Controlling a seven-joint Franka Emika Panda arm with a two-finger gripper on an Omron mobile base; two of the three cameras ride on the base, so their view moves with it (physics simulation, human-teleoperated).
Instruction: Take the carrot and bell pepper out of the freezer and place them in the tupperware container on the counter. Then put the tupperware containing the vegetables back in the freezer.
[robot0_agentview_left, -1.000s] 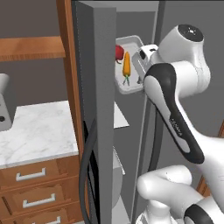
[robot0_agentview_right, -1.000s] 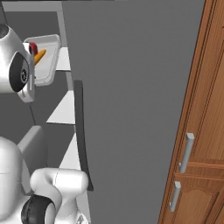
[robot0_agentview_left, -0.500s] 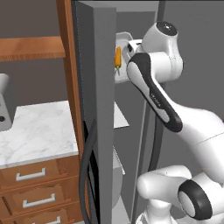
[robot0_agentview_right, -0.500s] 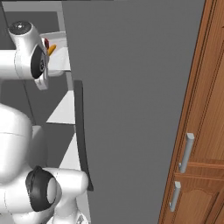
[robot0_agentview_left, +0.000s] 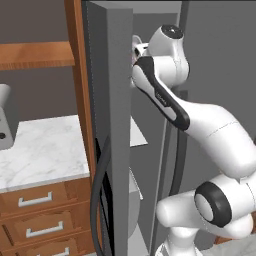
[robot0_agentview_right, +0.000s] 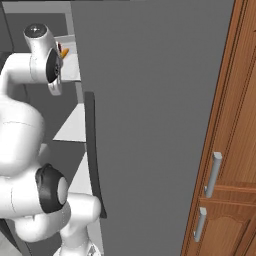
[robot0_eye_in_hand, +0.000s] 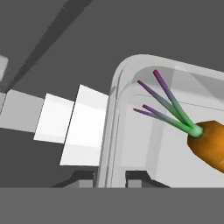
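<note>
In the hand view my gripper is shut on the rim of the light-grey tupperware container. The orange carrot lies inside it, its green leaves pointing into a corner. From the right base view the carrot and the container show beside my wrist, up among the white shelves of the freezer. In the left base view the open freezer door's edge covers most of the container. The bell pepper is mostly hidden.
The freezer's long dark handle runs down the door. The marble counter with wooden drawers lies left of the door, with a grey appliance at its far left. Brown wooden cabinets stand to the right.
The arm has swung up and left with the container, which has passed behind the door edge in the left base view. The bell pepper, visible before, is now mostly covered.
</note>
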